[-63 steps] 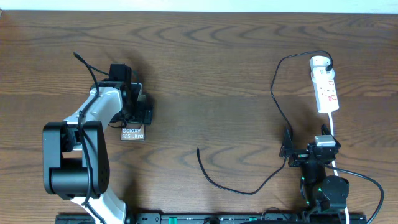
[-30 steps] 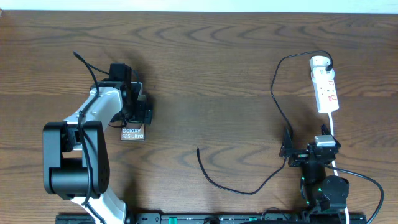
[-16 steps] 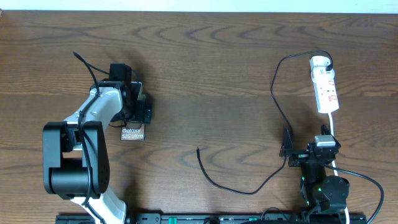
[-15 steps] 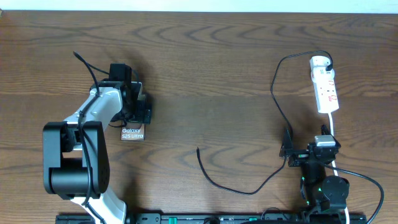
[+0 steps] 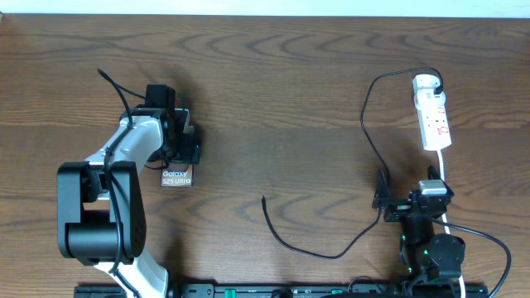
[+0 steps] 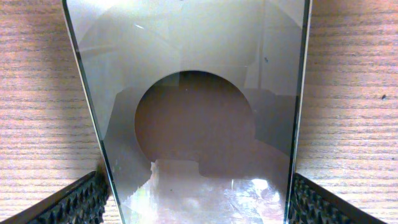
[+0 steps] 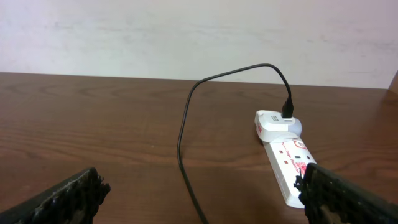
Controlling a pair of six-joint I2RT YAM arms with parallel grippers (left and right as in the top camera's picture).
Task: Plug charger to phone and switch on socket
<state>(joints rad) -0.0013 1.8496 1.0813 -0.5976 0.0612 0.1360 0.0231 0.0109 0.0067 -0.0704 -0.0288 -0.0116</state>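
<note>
Your left gripper (image 5: pixel 189 147) stands over the phone (image 5: pixel 176 177), with one finger at each long edge. You cannot tell if they press it. The charger (image 5: pixel 364 132) lies well apart, running from the socket (image 5: pixel 434 120) past your wide-open right gripper (image 7: pixel 202 196).

the phone (image 5: pixel 176 177) reads "galaxy s25 ultra" (the socket (image 5: pixel 434 122) print is illegible).

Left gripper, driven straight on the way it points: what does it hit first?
The phone, lying flat between the left gripper's jaws. The fingertips straddle its long edges, so they may reach the table alongside; depth is unclear.
</note>
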